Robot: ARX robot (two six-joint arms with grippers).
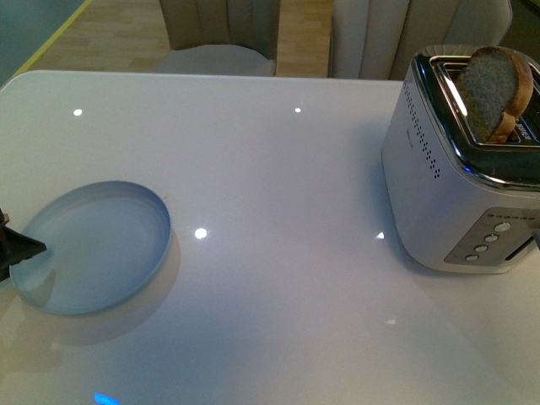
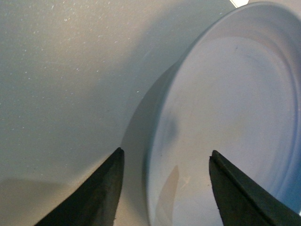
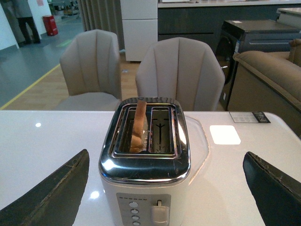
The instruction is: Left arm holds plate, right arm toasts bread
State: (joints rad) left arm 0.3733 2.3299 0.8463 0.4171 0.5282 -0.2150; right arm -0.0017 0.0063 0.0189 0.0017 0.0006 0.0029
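Observation:
The pale blue-grey plate (image 1: 91,246) lies on the white table at the front left. My left gripper (image 1: 18,249) is open at the plate's left rim; in the left wrist view (image 2: 164,157) its two black fingers straddle the plate's rim (image 2: 155,141) without closing on it. The bread (image 1: 496,91) stands upright in a slot of the white and chrome toaster (image 1: 447,194) at the right, its top half sticking out. In the right wrist view my right gripper (image 3: 164,162) is open and empty, facing the toaster (image 3: 146,174) with the bread (image 3: 140,123) in the left slot.
The toaster's lever (image 3: 159,212) and round buttons (image 3: 133,213) face my right gripper. Two beige chairs (image 3: 178,75) stand behind the table's far edge. A sofa (image 3: 273,70) is at the back right.

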